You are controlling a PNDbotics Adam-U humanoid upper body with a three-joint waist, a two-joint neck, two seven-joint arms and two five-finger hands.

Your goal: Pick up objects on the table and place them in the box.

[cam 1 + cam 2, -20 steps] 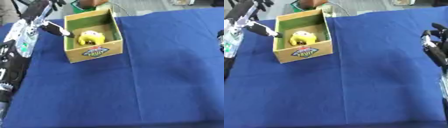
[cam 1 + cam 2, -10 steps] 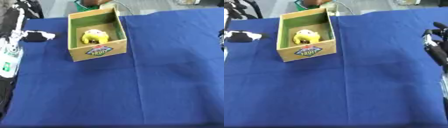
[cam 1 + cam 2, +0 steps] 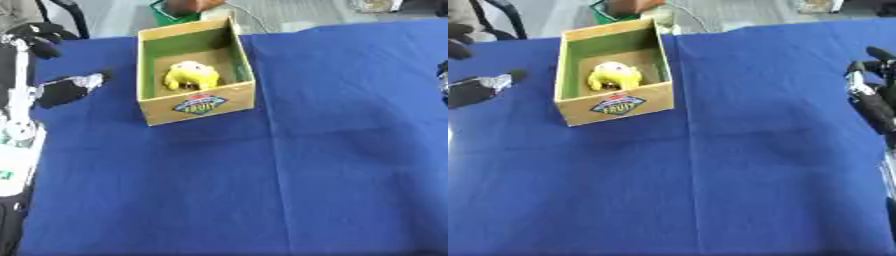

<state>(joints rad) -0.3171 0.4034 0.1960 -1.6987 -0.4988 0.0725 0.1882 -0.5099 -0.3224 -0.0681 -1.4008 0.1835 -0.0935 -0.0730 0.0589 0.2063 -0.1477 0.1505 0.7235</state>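
Cardboard box point(image 3: 194, 105) with a green lining stands on the blue-covered worktop point(image 3: 289, 185), toward the far left, a "FRUIT" label on its near wall. Inside it, on the floor, lies a yellow toy point(image 3: 192, 75). Left hand point(image 3: 66, 89) hangs over the cloth left of the box, apart from it, fingers relaxed and holding nothing. Right hand point(image 3: 871, 102) shows at the right edge, fingers straight, empty.

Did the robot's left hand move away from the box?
Yes. The left hand was at the box's left wall; now it has pulled back to the left, apart from it.
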